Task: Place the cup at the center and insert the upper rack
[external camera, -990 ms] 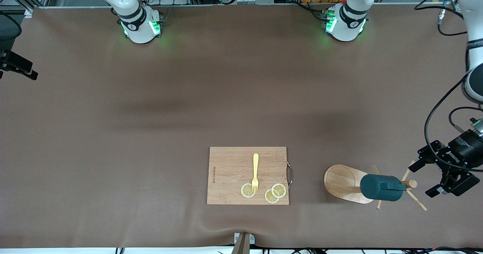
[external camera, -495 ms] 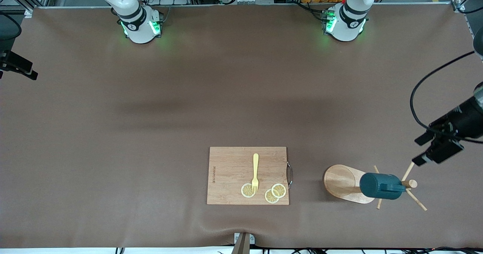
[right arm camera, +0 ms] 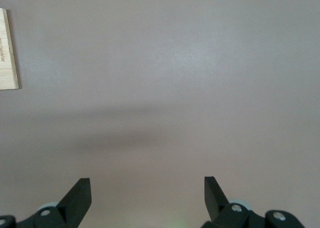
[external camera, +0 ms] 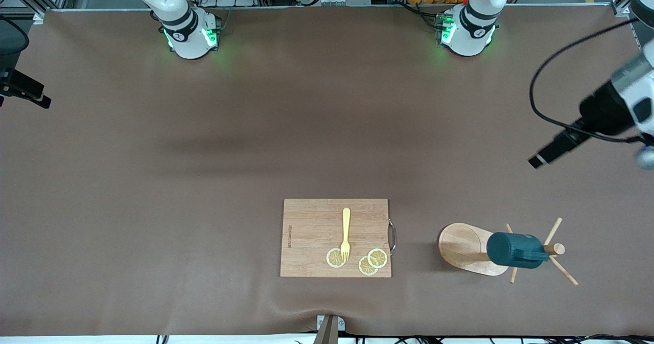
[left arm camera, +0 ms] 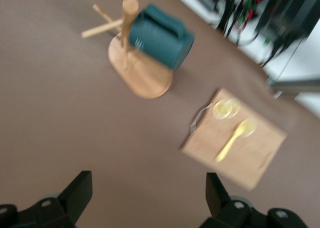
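Although its fingers are spread wide and hold nothing, the left gripper (left arm camera: 145,200) hangs at the front view's right edge, over bare table (external camera: 204,155). Lower right, the cup (external camera: 513,252) hangs on the upper rack (external camera: 467,249), so the task looks largely done. The right gripper (right arm camera: 145,200) waits, also spread and empty.

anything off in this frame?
Yes: the cup hangs on the upper rack at lower right, not at table centre. The left gripper is open, up over bare table; right gripper open, waiting.
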`<state>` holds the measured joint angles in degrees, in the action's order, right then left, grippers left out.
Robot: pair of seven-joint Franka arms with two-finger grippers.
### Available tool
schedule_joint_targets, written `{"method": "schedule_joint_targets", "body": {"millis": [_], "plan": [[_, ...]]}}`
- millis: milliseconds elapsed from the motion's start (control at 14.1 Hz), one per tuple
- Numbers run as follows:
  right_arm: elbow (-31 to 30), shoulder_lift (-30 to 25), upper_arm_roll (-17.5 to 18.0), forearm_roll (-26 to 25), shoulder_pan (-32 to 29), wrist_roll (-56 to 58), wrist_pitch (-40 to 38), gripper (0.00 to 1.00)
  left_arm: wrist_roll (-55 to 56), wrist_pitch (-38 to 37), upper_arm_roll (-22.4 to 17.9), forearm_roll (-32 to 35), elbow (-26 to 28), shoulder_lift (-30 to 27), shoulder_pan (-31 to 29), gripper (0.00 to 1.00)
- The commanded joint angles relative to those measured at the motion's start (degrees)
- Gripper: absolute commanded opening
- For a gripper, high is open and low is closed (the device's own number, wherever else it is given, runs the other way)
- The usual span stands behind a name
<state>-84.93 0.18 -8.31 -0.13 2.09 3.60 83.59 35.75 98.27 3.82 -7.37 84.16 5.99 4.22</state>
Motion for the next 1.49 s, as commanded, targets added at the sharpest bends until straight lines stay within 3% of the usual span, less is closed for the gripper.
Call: {"method": "schedule_joint_targets", "body": {"millis": [0,283,707,1415], "plan": [[0.8,0.3,0.7,0.5,-1.1,-0.2,-0.7,1.0,-8.3,-4.8,-0.3,3.2,3.3,-4.0,0.2,1.0],[0.8,0.3,0.7,0.5,-1.2,-0.2,-0.7,1.0,-13.3,-9.4,0.0,7.7,4.3,-5.5,1.6,1.0],[0.8,0.3,0.7,0.5,-1.2,-0.2,-0.6,1.0,-19.4,-11.3,1.2,8.5,7.9,-9.8,2.3,1.0],[0.8,0.3,0.7,0.5,-1.2,-0.2,-0.7,1.0,-25.8,-12.7,-1.2,9.8,5.7,-10.1,5.5,1.0]]}}
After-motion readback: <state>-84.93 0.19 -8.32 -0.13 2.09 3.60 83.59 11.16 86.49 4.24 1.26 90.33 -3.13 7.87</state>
